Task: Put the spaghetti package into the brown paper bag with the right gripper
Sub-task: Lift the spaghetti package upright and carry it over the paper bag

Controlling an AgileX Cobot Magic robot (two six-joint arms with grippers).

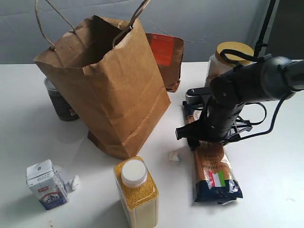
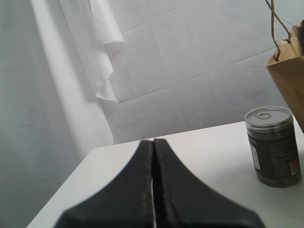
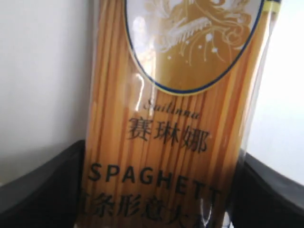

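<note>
The spaghetti package (image 1: 213, 166) lies flat on the white table, right of the brown paper bag (image 1: 114, 90), its flag end toward the front. My right gripper (image 1: 204, 137) is lowered over the packet's middle. In the right wrist view the packet (image 3: 175, 118) fills the space between the two black fingers (image 3: 52, 185), which sit close against its long edges without visibly squeezing it. The bag stands upright with its mouth open; its corner (image 2: 289, 71) shows in the left wrist view. My left gripper (image 2: 153, 141) is shut and empty, out of the exterior view.
A yellow-grain bottle (image 1: 136, 192) stands in front of the bag, and a small carton (image 1: 45, 185) at the front left. A tin can (image 1: 61, 102) sits behind the bag's left side. A dark-brown pouch (image 1: 166, 59) and a yellow-lidded jar (image 1: 228, 59) stand at the back.
</note>
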